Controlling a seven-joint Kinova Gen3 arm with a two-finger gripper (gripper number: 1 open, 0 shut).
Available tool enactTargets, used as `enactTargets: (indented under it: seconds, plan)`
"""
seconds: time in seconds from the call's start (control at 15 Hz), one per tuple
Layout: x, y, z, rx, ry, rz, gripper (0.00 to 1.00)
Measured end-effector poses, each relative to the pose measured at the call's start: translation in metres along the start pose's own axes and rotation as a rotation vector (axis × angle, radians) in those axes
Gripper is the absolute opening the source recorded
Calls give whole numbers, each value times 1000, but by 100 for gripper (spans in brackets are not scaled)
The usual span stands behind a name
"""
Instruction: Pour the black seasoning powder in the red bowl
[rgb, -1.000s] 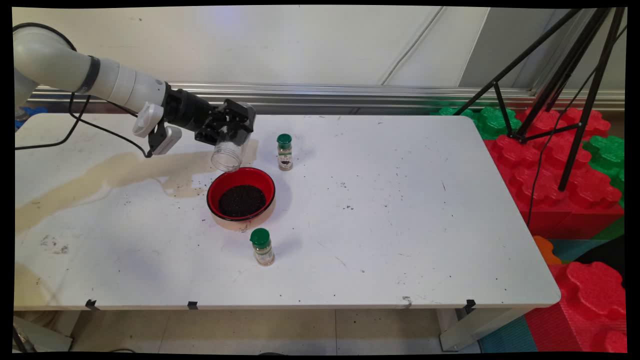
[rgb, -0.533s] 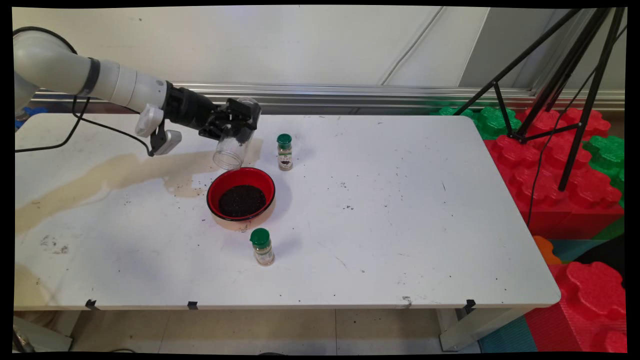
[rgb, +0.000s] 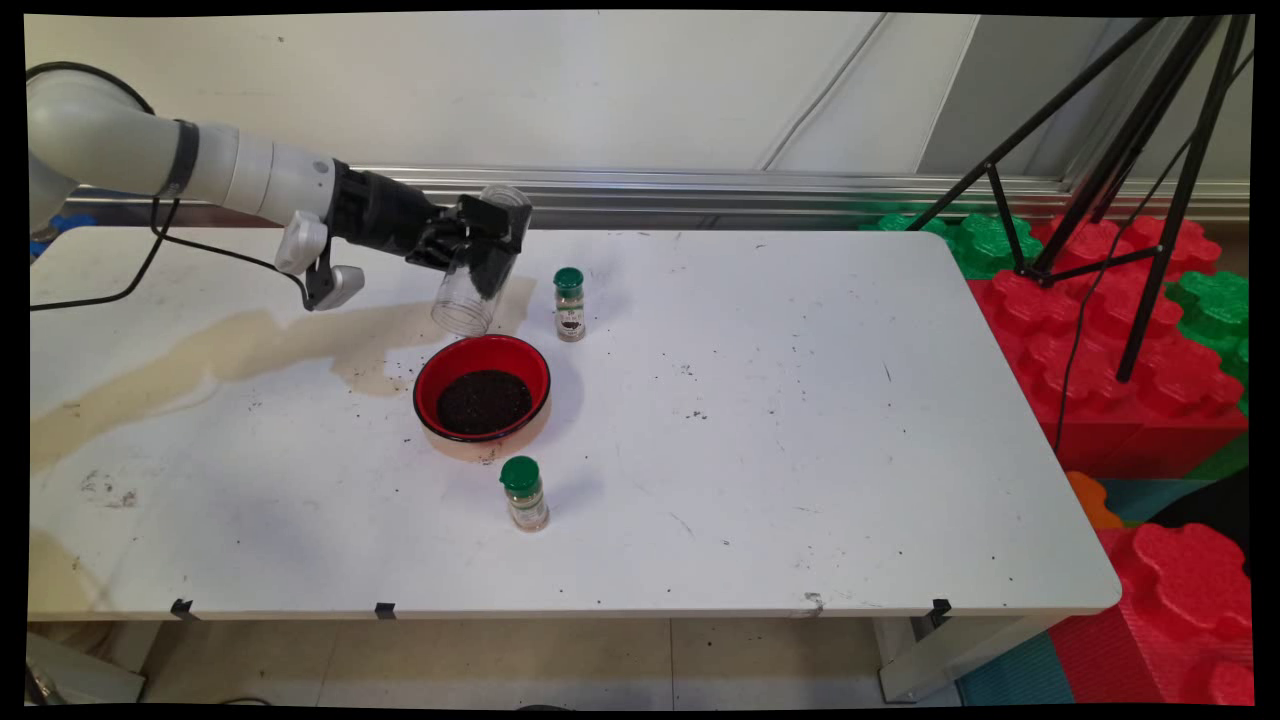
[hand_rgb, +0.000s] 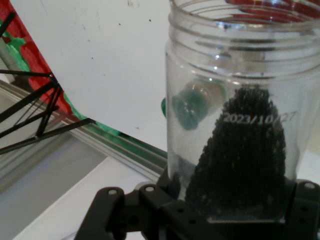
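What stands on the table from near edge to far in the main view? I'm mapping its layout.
Green-capped spice bottle with pale contents → red bowl of dark grains → green-capped spice bottle with dark contents.

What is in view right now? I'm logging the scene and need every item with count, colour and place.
jar: 1, clear, partly filled with black grains, held tilted mouth-down in the air above the bowl's far rim
bowl: 1, red, full of black grains, on the table left of centre
spice bottles: 2, green caps; one behind and right of the bowl, one in front of it
table: 1, white, with the arm's tan shadow on its left part and scattered dark specks
tripod: 1, black, right of the table
foam blocks: several, red and green, around the tripod, right of the table
gripper: 1, black, on the white arm, shut on the jar
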Motion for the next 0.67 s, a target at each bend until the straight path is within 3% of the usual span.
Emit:
enactTargets:
  seconds: [0.67]
  plan:
    - [8,-9,-7,89,-45,128,0]
